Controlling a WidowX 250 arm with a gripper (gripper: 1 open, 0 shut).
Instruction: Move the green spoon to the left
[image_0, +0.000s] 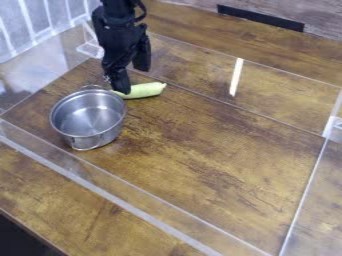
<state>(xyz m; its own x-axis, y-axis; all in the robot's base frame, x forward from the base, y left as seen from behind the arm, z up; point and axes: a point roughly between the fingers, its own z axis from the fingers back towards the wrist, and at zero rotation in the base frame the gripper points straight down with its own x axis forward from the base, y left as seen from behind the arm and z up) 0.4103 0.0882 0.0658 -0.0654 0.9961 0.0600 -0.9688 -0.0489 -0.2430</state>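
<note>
The green spoon lies on the wooden table just right of the steel pot's far rim, green body pointing right. Its left end is hidden behind my gripper. The black gripper hangs straight down over that end, fingertips close to the table or the spoon; whether they touch it is unclear. The dark fingers blend together, so I cannot make out the gap between them. The round shiny pot stands empty to the front left of the gripper.
A clear acrylic wall frames the work area, with a low edge along the front and right side. A white upright marker stands right of the spoon. Bare wood stretches across the middle and right.
</note>
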